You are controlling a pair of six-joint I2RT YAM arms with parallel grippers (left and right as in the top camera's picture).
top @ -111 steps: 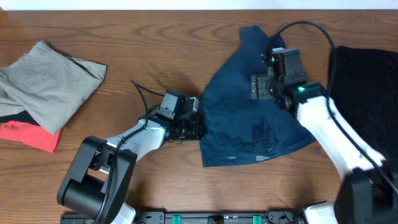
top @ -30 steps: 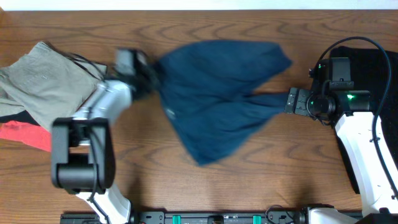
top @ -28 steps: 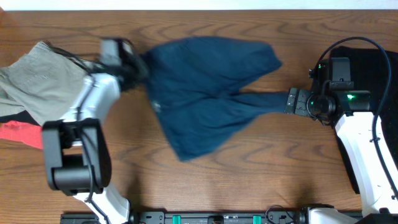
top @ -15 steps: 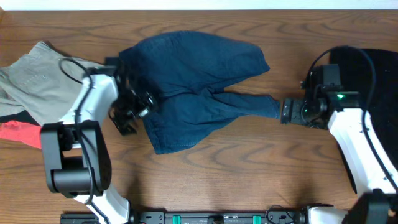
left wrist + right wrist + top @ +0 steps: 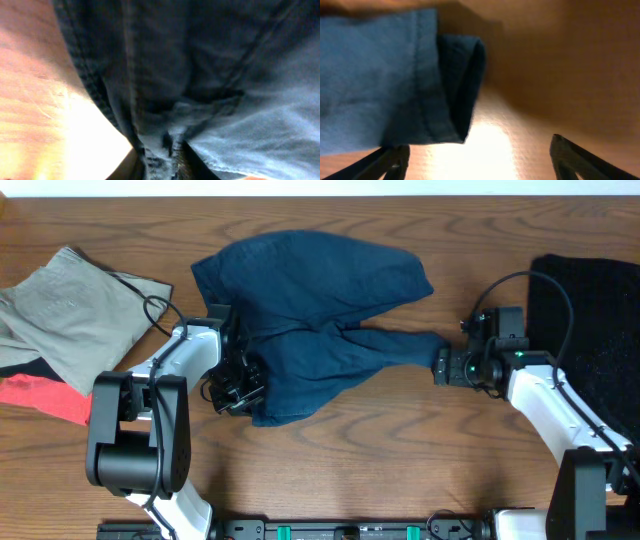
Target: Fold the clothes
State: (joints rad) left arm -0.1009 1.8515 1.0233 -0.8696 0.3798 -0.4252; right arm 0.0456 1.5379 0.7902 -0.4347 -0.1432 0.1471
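While the navy garment (image 5: 320, 290) lies spread on the table (image 5: 400, 470), left pincer (image 5: 238, 385) closing on its edge, right pincer (image 5: 441, 366) gaping beside the cuff (image 5: 460, 90) (nothing held), no fold is made yet.

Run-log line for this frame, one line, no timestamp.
task: fold clothes | navy garment: spread on table, unfolded | left gripper: closing on its edge | right gripper: open, at leg hem

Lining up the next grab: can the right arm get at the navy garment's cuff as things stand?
Probably yes. The right gripper sits just off the cuff of the navy garment, jaws spread wide toward it; only bare table lies between, nothing covering that end.
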